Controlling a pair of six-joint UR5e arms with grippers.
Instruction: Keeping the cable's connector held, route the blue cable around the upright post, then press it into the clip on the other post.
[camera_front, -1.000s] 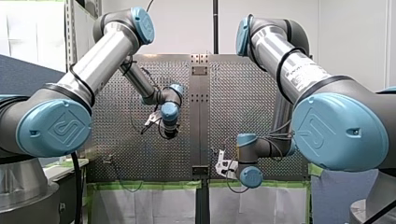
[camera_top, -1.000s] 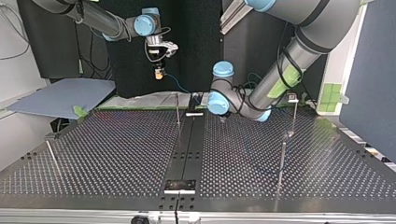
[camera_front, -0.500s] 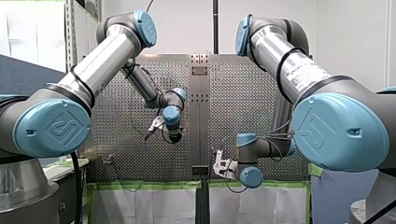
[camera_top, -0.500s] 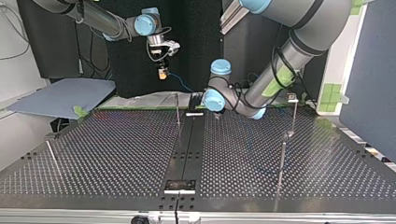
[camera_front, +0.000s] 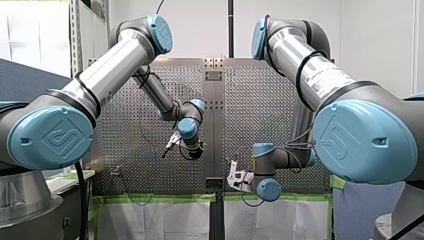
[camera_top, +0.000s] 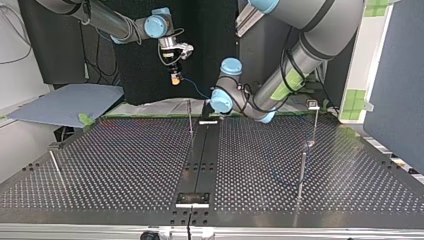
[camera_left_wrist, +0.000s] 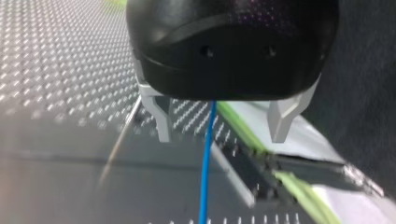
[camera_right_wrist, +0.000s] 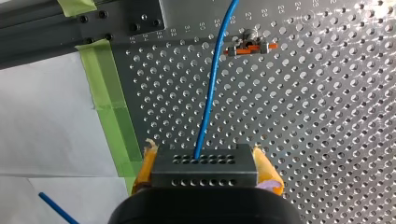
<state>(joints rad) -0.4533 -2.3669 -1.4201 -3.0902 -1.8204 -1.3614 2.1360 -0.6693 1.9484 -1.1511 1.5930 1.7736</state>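
Top view, near to far.

Near right: upright post (camera_top: 301, 172) on perforated table (camera_top: 125, 165). Near left: thin rod (camera_top: 56, 169), leaning. Further back at right: taller post w/ clip (camera_top: 313, 104) on top. Far centre: slim post (camera_top: 190, 116), just left of black centre rail (camera_top: 200, 150).

L gripper (camera_left_wrist: 220, 138): low over table's far edge, by the rail. Wrist view: metal fingers (camera_left_wrist: 161, 119) spread wide, gripping nothing. Blue cable (camera_left_wrist: 205, 172) runs down between them, touching neither.

R gripper (camera_right_wrist: 203, 156): furthest back, raised above the far edge, left of L arm's wrist. Wrist view: yellow pads (camera_right_wrist: 267, 169) pinch the grey multi-hole connector (camera_right_wrist: 204, 170) from both sides. Cable leaves connector's front face and runs ahead over the table. It passes just beside a small fitting w/ orange part (camera_right_wrist: 250, 45); contact cannot be told. Green tape (camera_right_wrist: 112, 107) lines table edge beside the gripper.

Top view: cable slopes from R gripper down-right toward L gripper, well apart from both right-hand posts.
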